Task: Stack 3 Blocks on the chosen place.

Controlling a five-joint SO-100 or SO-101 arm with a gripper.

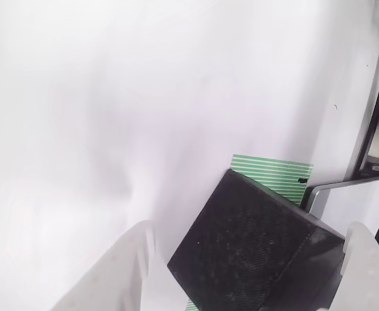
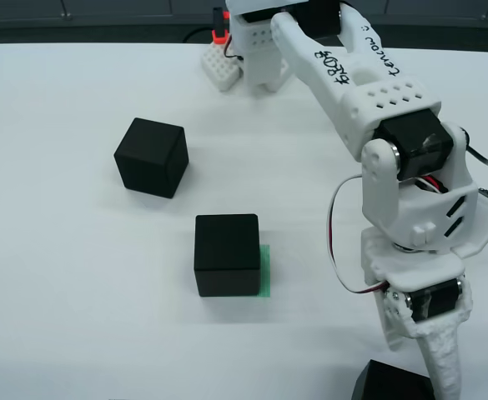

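View riding on the gripper: our white two-finger gripper (image 1: 254, 272) straddles a matte black cube (image 1: 247, 249), fingers apart, unclamped. View from above: another black cube (image 2: 226, 253) covers the green-striped square patch (image 2: 265, 271), offset; stacking could topple.

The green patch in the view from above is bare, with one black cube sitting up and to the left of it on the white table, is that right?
Not quite. In the view from above the green patch is not bare: a black cube sits on it and covers most of it. The other cube does sit up and to the left of it on the white table.
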